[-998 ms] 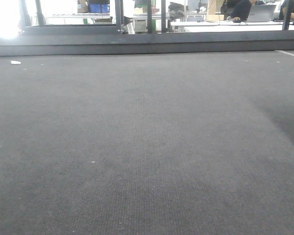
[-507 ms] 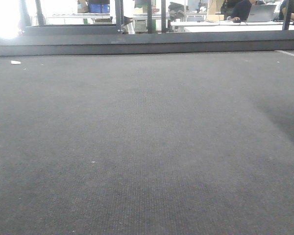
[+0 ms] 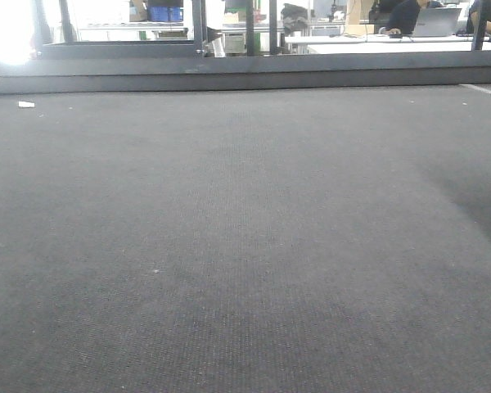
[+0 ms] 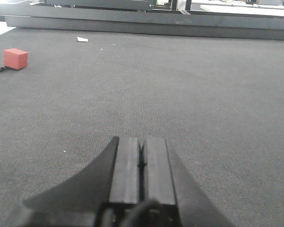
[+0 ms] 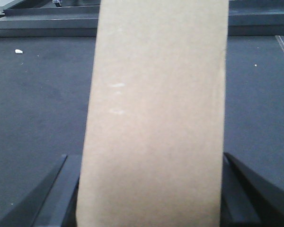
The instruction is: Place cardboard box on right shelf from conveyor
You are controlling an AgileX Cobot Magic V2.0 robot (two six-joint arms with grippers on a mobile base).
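Right wrist-mounted view: a plain tan box [image 5: 156, 118] of smooth, matte cardboard is shown filling the middle of the frame. It is a slim oblong with straight edges. Its long axis is pointed straight ahead, away from the wrist and toward the far rail [image 5: 42, 26], and its far end is cut off by the top of the frame. The box is flanked by the dark, wedge-shaped fingers [image 5: 47, 198] of the right tool [image 5: 151, 189]. They are pressed against its two long sides, so it is gripped across its narrow width. Whether its underside is resting on the conveyor [image 5: 38, 104] cannot be told.

Left wrist-mounted view: the flat black fingers of the left tool [image 4: 142, 151] are brought together, with only a thin seam between them and nothing held. A small red block [image 4: 15, 58] is seen on the belt far to the left, and a white scrap [image 4: 82, 39] lies near the rail.

Front view: most of the frame is taken up by the conveyor, a broad, dark grey, felt-like belt with a fine woven grain. It is edged at the back by a dark metal rail. Beyond it, a bright room is seen, with a white bench [image 3: 376, 42], a laptop [image 3: 438, 20], a seated person [image 3: 405, 15] and a blue bin [image 3: 165, 12].
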